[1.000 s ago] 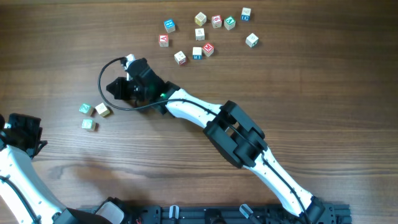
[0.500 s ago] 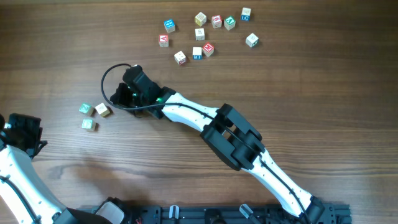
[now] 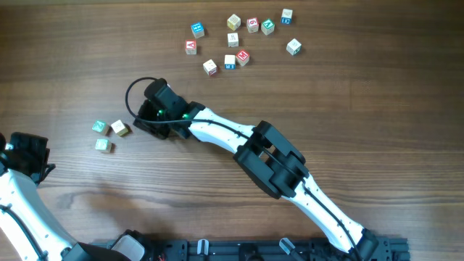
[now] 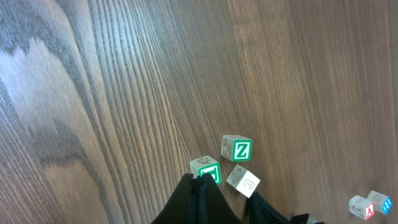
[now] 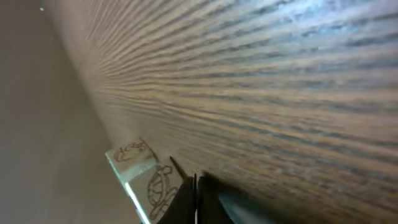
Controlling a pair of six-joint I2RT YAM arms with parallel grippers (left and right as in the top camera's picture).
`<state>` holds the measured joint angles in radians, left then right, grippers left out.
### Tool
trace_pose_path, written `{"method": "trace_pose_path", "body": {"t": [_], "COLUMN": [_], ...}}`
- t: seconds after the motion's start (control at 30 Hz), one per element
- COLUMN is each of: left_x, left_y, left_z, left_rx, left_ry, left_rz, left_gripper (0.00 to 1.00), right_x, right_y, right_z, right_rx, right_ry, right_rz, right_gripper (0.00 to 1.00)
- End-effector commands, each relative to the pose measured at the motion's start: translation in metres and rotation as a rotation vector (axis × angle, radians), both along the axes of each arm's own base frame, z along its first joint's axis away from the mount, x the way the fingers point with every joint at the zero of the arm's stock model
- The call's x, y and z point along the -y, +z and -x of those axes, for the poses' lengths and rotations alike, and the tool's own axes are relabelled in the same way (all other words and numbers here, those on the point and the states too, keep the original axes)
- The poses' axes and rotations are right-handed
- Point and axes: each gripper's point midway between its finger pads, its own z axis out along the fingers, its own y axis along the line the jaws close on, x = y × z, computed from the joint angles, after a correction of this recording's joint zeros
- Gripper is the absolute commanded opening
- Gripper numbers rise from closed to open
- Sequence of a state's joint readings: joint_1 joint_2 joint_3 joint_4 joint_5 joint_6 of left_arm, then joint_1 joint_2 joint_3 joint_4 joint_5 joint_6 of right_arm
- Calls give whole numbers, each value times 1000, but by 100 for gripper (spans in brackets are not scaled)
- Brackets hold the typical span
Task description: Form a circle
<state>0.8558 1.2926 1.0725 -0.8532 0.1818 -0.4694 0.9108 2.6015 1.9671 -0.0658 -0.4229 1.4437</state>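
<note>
The right gripper [image 3: 141,120] has its fingers pressed together and empty, with the tips low over the wooden table [image 3: 362,109], just right of the cluster of three letter cubes [image 3: 119,128]. Its wrist is turned left. The white forearm runs back right and near, through a black elbow, to the base at the near edge. The left gripper [image 3: 29,151], likewise closed and empty, hangs at the near left, well apart from the cluster. The larger scatter of cubes [image 3: 233,40] lies far, around the centre.

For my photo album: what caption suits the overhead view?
Right arm stretched beside three letter cubes; more cubes scattered farther away.
</note>
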Motion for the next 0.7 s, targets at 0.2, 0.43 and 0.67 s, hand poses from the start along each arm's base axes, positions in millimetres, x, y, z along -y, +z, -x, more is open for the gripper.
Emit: {"method": "trace_pose_path", "body": {"t": [0.2, 0.43, 0.67], "left_x": [-1, -1, -1], "left_y": [1, 1, 1], "left_z": [-1, -1, -1], "left_rx": [11, 11, 11], "left_ry": [7, 7, 7], "left_rz": [10, 10, 10], "left_gripper": [4, 4, 4], "right_x": [-13, -21, -23], "right_y": [0, 9, 11], "right_z": [9, 9, 13], "right_rx": [-39, -19, -33], "right_ry": [2, 12, 20], "right_rz": [-42, -85, -96], "right_gripper": [4, 5, 5]}}
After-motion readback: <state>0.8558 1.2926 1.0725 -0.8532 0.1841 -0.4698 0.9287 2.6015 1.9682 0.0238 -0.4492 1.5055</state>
